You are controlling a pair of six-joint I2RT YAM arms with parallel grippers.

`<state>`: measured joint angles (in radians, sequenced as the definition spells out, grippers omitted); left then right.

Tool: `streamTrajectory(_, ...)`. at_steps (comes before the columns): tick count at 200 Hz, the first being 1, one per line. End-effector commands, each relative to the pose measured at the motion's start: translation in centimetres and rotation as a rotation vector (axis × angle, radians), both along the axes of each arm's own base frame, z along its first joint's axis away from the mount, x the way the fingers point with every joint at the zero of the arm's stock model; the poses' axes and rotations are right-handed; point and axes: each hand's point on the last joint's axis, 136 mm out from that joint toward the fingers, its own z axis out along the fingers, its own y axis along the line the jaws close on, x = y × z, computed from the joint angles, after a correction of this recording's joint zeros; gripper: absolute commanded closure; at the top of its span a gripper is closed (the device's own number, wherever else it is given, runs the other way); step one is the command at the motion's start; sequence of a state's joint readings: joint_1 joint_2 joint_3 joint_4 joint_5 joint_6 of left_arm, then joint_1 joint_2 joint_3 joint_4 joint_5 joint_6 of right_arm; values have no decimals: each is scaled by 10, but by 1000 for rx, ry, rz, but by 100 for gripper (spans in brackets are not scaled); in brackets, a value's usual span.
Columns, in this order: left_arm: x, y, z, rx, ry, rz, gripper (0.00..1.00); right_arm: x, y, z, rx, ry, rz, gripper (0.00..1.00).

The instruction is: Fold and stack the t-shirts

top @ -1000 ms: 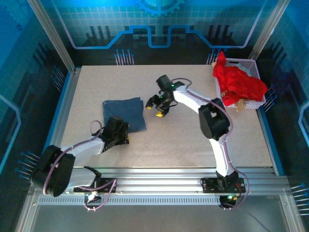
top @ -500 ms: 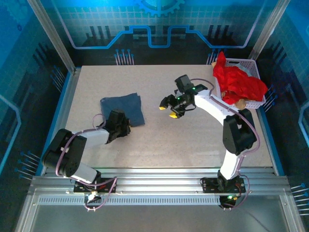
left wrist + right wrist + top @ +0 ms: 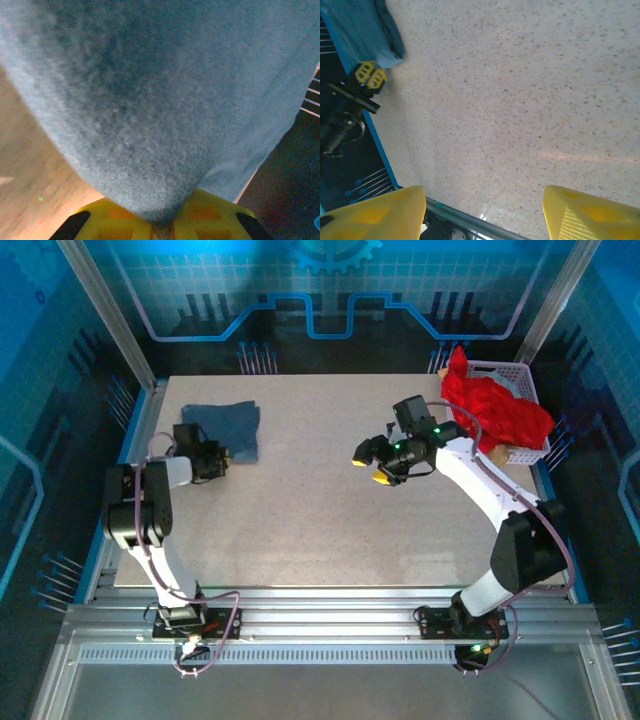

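Over on the far left of the worktop [image 3: 330, 530], the blue-grey t-shirt [image 3: 222, 428] lies as a folded bundle close to the left edge. The left pincer [image 3: 207, 458] sits right at the shirt's near edge, at the end of the left arm [image 3: 140, 505], which doubles back along the left side. From the left wrist view, the left pincer [image 3: 160, 224] is clenched on the cloth. A rounded fold of the blue-grey t-shirt [image 3: 150, 100] bulges out from between the yellow jaws and takes up most of the picture, with a strip of worktop [image 3: 30, 190] showing at the left.

Out in the middle right, the right pincer [image 3: 372, 466] hangs above bare worktop with its jaws spread and nothing in them. It points toward the left, well apart from the blue-grey shirt. The right wrist view agrees: the right pincer [image 3: 482, 220] is released, its two yellow jaws wide apart at the bottom corners over speckled worktop [image 3: 520, 100]. Far off in the top left corner it catches the blue-grey t-shirt [image 3: 360, 30] with the left pincer [image 3: 370, 75] at its edge.

In the far right corner, the red t-shirt [image 3: 495, 410] is heaped crumpled in the white lattice basket [image 3: 525, 454], spilling over the rim.
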<state>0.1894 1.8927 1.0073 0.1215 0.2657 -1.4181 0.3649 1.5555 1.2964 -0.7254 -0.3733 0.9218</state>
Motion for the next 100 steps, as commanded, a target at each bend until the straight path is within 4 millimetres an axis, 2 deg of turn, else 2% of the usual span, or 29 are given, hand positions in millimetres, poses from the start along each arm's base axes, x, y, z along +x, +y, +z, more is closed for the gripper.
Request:
streamTrajectory(1, 18, -1, -7, -25, -6, -163, 86, -9, -13, 2, -15, 4, -8, 36)
streamTrajectory(17, 44, 6, -5, -11, -33, -201, 85, -9, -16, 3, -16, -1, -14, 36)
streamTrajectory(33, 55, 16, -11, -2, 7, -211, 85, -8, -16, 5, -9, -3, -18, 36)
streamTrajectory(53, 60, 31, -12, 27, 36, -212, 84, -7, -16, 8, -7, -10, -17, 35)
streamTrajectory(82, 63, 40, -10, 41, 41, -234, 81, -2, -15, 14, -5, -28, -8, 35)
streamTrajectory(90, 62, 40, -8, 50, 48, -239, 78, -1, -13, 14, -1, -37, 0, 35)
streamTrajectory(100, 61, 39, -5, 46, 40, -240, 68, 4, -11, 18, 12, -74, 12, 35)
